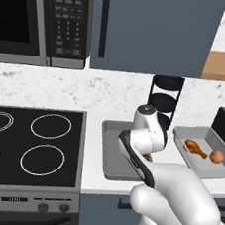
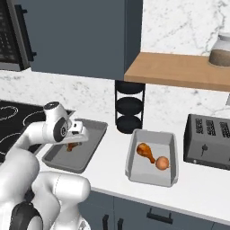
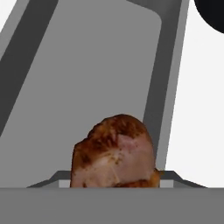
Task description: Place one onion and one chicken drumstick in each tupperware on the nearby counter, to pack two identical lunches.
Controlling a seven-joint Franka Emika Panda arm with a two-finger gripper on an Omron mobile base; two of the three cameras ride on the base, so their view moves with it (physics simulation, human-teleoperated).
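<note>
The gripper [image 2: 74, 140] is clamped on a chicken drumstick [image 3: 114, 153] and hangs above the near-empty left tupperware [image 2: 92, 130]. The tray floor lies directly below, its long axis running away from the robot. The right tupperware [image 2: 148, 173], just beside it on the counter [image 2: 188, 191], already holds a drumstick and an onion [image 2: 162, 163].

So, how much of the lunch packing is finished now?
Done: the right tupperware holds one drumstick and one onion. In hand: the gripper holds a second drumstick over the left tupperware; it seems not released yet. Left: release it there and add one onion to that tray.
</note>
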